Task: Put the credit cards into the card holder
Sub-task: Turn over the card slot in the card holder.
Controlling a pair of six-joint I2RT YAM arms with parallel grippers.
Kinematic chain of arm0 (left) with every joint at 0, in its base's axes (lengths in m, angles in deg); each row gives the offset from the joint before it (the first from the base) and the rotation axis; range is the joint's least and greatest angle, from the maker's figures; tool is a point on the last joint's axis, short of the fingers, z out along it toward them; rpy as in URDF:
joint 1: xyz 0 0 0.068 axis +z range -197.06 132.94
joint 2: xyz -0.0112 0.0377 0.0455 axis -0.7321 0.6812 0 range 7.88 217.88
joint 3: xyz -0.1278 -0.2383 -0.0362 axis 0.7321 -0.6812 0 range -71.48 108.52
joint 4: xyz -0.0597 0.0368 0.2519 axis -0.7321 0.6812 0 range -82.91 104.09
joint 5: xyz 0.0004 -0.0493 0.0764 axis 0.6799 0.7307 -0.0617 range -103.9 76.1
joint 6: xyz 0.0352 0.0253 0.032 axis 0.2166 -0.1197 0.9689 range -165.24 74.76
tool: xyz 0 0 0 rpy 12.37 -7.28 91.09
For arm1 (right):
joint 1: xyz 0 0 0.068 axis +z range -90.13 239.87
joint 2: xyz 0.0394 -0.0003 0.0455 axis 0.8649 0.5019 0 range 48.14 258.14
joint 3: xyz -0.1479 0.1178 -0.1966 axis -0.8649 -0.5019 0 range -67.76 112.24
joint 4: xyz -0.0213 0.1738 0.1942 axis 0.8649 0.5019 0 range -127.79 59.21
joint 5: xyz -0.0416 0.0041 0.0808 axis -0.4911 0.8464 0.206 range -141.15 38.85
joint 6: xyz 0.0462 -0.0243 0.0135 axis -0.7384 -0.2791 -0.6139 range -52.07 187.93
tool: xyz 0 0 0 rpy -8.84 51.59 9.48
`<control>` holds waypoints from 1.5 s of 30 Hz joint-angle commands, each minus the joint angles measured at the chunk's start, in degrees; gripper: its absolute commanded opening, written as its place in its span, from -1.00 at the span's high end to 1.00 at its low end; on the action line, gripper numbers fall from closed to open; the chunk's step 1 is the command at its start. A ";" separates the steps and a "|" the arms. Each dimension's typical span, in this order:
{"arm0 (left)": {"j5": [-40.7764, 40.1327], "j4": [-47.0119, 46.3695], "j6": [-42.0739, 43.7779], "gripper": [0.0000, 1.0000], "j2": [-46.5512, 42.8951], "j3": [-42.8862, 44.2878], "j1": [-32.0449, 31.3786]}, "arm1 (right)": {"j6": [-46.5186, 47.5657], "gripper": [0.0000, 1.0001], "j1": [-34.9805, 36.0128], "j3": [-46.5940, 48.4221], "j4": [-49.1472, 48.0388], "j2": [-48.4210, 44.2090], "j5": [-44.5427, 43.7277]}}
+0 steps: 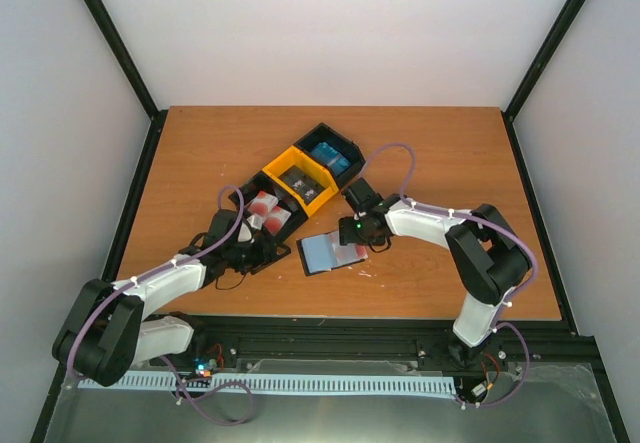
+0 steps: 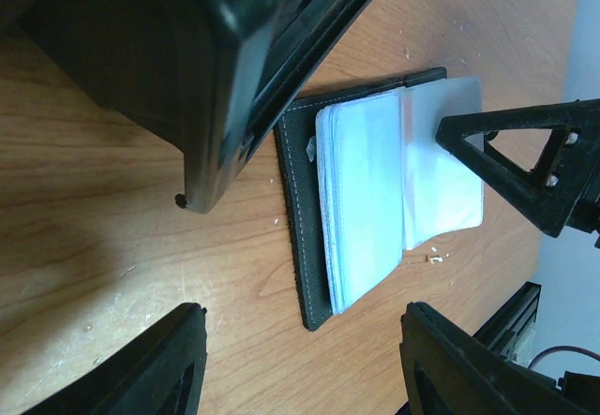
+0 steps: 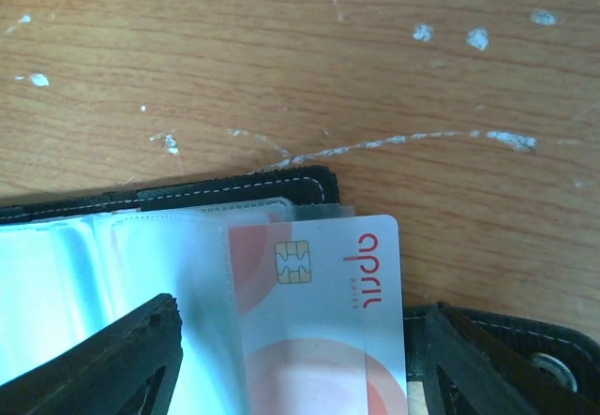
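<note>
Black folding card holder (image 1: pixel 326 254) is laid open on the wooden worktop (image 1: pixel 440 153), a red-and-white plastic card (image 3: pixel 323 293) part-lodged in its clear sleeve (image 3: pixel 169 256), straddled by the spread right hand (image 3: pixel 305 307); the left hand (image 2: pixel 305 321) is held open nearby

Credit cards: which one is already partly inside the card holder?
The red-and-white chip card, half under a clear sleeve of the open card holder; the other cards lie in the tray compartments.
</note>
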 commanded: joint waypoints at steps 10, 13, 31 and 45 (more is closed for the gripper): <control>1.07 -0.40 1.20 -0.18 1.11 2.34 0.33 | -0.67 -0.25 -0.71 -2.52 -4.90 -1.43 11.74; 1.27 -0.60 1.31 -0.18 1.46 2.59 0.34 | -1.08 -0.20 -0.71 -2.67 -5.32 -1.15 12.90; -1.71 0.58 1.76 -0.13 -3.00 5.60 -2.71 | -0.50 -0.16 -0.76 -2.83 -5.41 -2.16 14.86; -4.09 -0.22 2.21 -0.08 6.24 11.26 -9.35 | -1.10 0.35 -0.71 -6.18 -8.84 -2.45 16.53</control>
